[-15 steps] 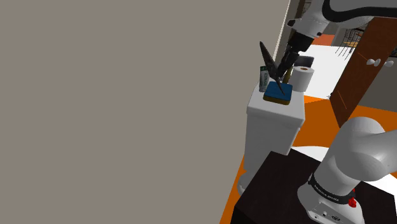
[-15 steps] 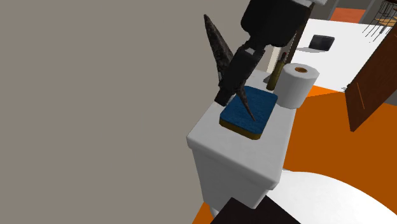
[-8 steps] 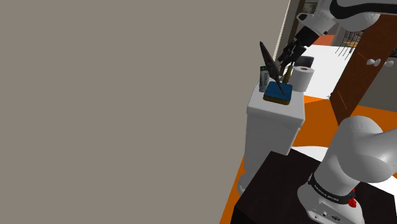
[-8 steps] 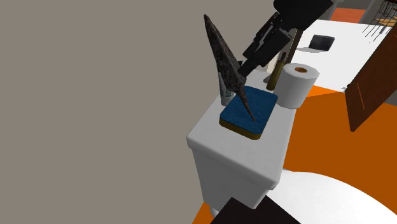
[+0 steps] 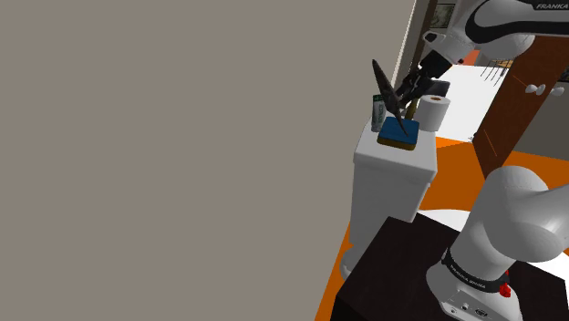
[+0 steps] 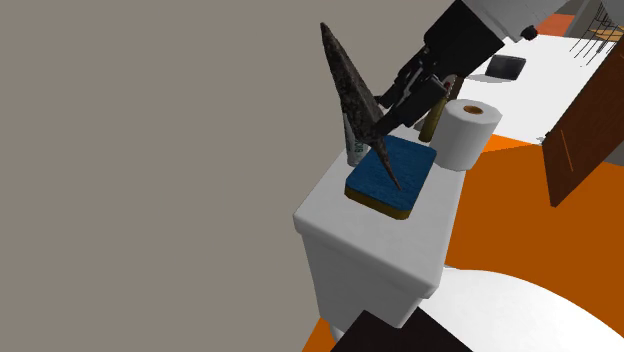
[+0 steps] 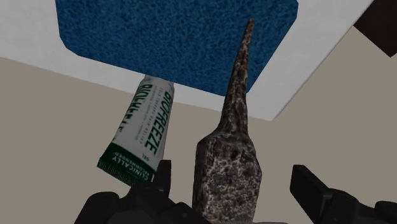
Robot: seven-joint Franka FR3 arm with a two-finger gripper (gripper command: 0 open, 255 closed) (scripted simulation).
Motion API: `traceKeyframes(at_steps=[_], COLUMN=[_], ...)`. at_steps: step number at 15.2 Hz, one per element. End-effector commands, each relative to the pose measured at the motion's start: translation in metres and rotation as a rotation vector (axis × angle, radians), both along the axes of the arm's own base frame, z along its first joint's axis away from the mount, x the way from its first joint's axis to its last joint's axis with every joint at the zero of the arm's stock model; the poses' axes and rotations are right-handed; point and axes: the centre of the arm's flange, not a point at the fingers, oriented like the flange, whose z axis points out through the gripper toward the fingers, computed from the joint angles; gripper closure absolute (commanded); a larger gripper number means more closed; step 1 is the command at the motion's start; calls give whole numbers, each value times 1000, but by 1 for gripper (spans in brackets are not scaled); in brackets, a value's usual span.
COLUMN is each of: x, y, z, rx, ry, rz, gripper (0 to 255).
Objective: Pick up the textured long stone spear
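The stone spear (image 6: 352, 100), mottled grey and brown, stands tilted with its thin end on the blue sponge (image 6: 392, 172), which lies on the white cistern lid (image 6: 345, 228) towards its wall-side edge. The pincer (image 7: 233, 173) is open, its black fingers (image 7: 163, 181) standing either side of the spear's broad upper part without touching it. A white-and-green tube (image 7: 137, 137) stands just beside the spear at the wall edge. A toilet roll (image 6: 470, 132) sits at the lid's far corner.

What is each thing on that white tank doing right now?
spear, standing tilted, thin end on the sponge, not held.
gripper, jaws open either side of the spear.
sponge, lying flat.
tube, upright, crimped end up.
paper roll, standing on end, hole up.
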Motion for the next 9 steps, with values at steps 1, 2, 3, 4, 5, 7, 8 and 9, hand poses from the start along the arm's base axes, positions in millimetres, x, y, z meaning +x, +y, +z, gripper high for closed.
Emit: traceKeyframes(at_steps=[1,2,3,4,5,7,8,9], x=[0,0,0,0,0,0,0,0], y=[1,0,1,1,1,1,1,1], z=[-4,-4,-4,-4,-4,-4,-4,-4], rx=[0,0,0,0,0,0,0,0], ry=[0,0,0,0,0,0,0,0], rz=[0,0,0,0,0,0,0,0], gripper=[0,0,255,255,255,255,255,255])
